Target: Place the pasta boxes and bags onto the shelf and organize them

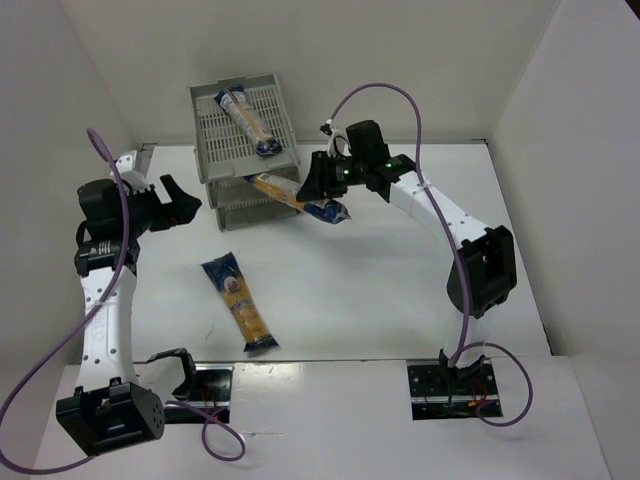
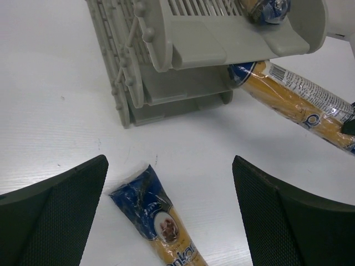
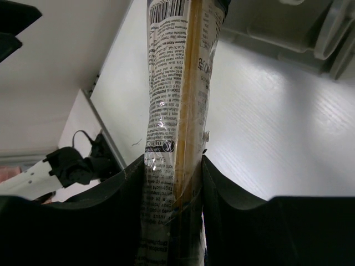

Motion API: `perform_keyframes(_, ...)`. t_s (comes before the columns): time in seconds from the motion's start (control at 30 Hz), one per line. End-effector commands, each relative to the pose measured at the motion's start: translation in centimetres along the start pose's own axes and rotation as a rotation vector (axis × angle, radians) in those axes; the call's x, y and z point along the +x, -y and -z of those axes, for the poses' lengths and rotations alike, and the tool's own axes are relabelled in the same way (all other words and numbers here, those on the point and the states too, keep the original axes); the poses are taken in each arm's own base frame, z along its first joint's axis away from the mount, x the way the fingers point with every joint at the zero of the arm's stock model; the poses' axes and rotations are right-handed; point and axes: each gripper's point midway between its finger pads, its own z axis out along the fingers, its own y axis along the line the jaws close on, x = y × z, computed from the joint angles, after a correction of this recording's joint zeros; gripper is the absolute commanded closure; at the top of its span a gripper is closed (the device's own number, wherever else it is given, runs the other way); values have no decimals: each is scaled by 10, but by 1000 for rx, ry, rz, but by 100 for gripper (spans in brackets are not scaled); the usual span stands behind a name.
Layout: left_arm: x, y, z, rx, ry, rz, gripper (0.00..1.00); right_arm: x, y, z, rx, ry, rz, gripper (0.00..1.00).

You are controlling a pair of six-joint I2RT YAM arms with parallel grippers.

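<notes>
Pasta bag [image 3: 177, 111], long and narrow in crinkled clear plastic, is pinched near one end by the right gripper [image 3: 175, 166]. The black fingers [image 3: 227, 191] are closed flat against both sides of it. Barcode and small print face the wrist camera, with yellow-orange strands showing through. From above, its far end sits under the top tray at about the middle tier, and its dark blue near end juts past the shelf's corner.

Shelf [image 1: 215, 140]: light grey plastic, three stacked slatted trays. A second bag [image 1: 248, 120] lies diagonally in the top tray.

A third bag [image 1: 240, 300] lies flat on the white table [image 1: 380, 290], with dark blue ends, an orange middle and a round label.

Left gripper [image 2: 170, 160] hovers above that bag's upper end with its textured black pads [image 2: 66, 210] spread wide, touching nothing.
</notes>
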Motion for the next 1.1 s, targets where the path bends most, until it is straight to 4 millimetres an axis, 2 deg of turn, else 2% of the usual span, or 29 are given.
perform_keyframes(0.0, -30, 1, 2, -15, 88, -84, 0, -46, -34, 3, -29, 136, 140, 100)
perform_keyframes(0.07, -31, -1, 0, -16, 90, -94, 0, -42, -28, -12, 10, 124, 132, 100)
perform_keyframes(0.1, -34, -2, -1, -23, 101, -98, 0, -42, -35, -19, 15, 128, 145, 100)
perform_keyframes(0.17, -37, -3, -1, -32, 112, -103, 0, -42, -27, -32, 70, 138, 135, 100)
perform_keyframes(0.33, -40, -5, -2, -37, 132, -111, 0, -55, -35, -46, 135, 191, 116, 100)
perform_keyframes(0.4, -39, -8, -4, -48, 134, -110, 0, -62, -33, -52, 211, 229, 111, 100)
perform_keyframes(0.43, -34, -10, -5, -50, 124, -105, 0, -61, -39, -57, 228, 242, 121, 100)
perform_keyframes(0.47, -38, -14, -5, -75, 140, -109, 0, -67, -40, -57, 253, 260, 125, 100)
perform_keyframes(0.5, -37, -18, -7, -88, 146, -109, 0, -70, -36, -58, 299, 280, 125, 100)
perform_keyframes(0.53, -32, -25, -12, -105, 135, -102, 0, -69, -32, -67, 318, 282, 117, 100)
perform_keyframes(0.57, -30, -28, -14, -116, 128, -97, 0, -64, -36, -74, 326, 273, 123, 100)
perform_keyframes(0.6, -34, -27, -15, -113, 143, -104, 0, -74, -40, -72, 353, 307, 128, 100)
perform_keyframes(0.63, -35, -29, -17, -113, 144, -104, 0, -71, -36, -82, 367, 306, 119, 100)
perform_keyframes(0.67, -33, -31, -20, -115, 135, -100, 0, -75, -48, -84, 359, 327, 130, 100)
perform_keyframes(0.77, -36, -29, -22, -103, 139, -104, 0, -75, -42, -100, 419, 349, 137, 100)
perform_keyframes(0.93, -31, -15, -21, -33, 101, -161, 0, -59, -28, -127, 485, 340, 102, 100)
perform_keyframes(0.97, -26, -11, -22, -12, 82, -200, 0, -67, -30, -126, 490, 368, 93, 100)
perform_keyframes(1.0, -15, -7, -22, 8, 40, -215, 0, -65, -24, -132, 502, 367, 92, 100)
perform_keyframes(1.07, -9, 0, -22, 33, 10, -255, 0, -77, -27, -132, 505, 404, 92, 100)
